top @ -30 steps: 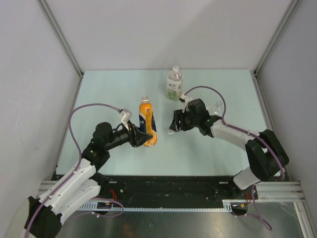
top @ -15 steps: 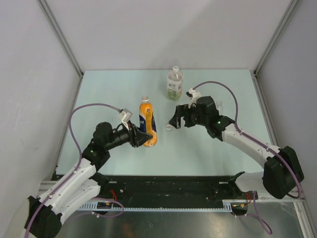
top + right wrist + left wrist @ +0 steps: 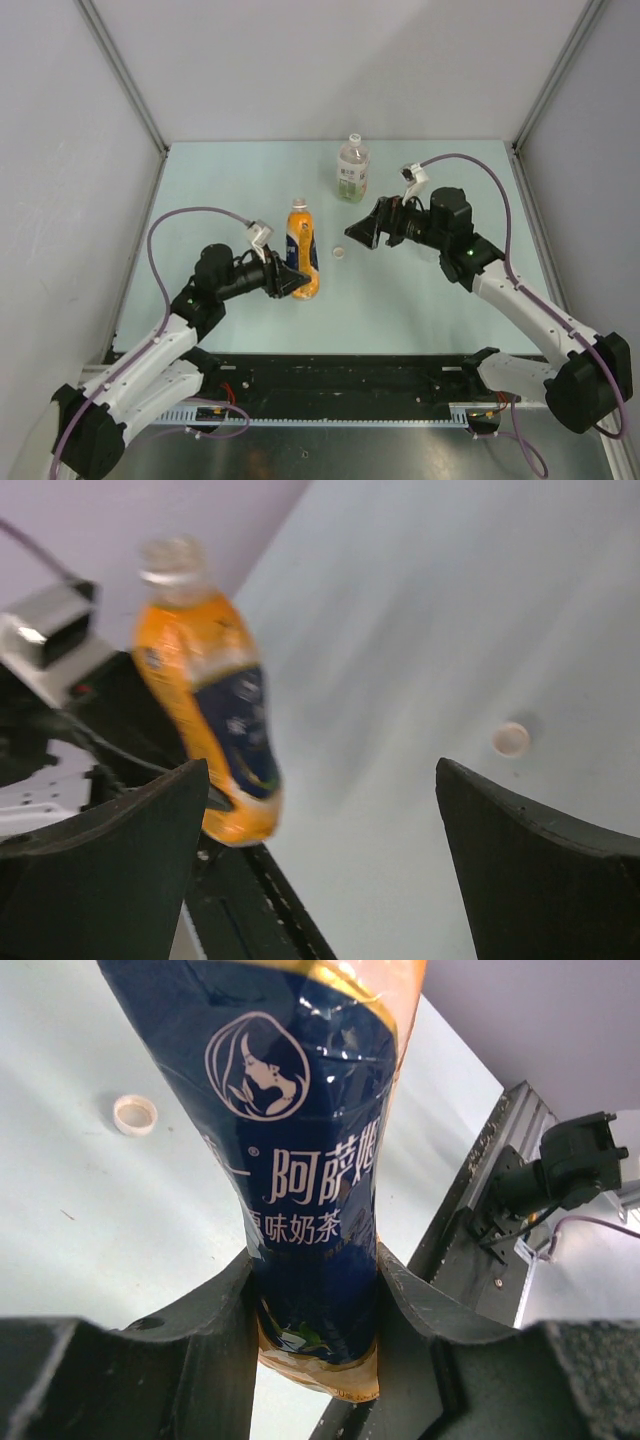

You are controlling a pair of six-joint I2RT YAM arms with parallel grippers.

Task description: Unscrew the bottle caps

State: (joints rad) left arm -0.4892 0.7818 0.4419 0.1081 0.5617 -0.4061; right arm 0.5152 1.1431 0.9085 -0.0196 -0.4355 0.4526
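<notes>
The left hand is closed around the lower part of the orange bottle, one dark finger pressed against each side of its navy label just above the base; the wrist view shows white lettering and a woman's profile on that label, with orange liquid above and below it. From overhead the bottle's neck points toward the far side of the counter and its mouth looks bare, with no cap on it; the base is lifted off the surface. Just beside the bottle, on its right, a loose cap lies on the pale green counter, small, round and white, apart from both hands; the left wrist view shows it as a ring with a raised rim, and the right wrist view catches it as a blurred pale disc. The right hand hangs a little to the right of that cap with its fingers spread wide and nothing between them, only bare counter. Farther back, near the rear edge, a clear bottle with a green label stands upright, a whitish cap on its neck, well apart from the left hand and nearer the right arm
</notes>
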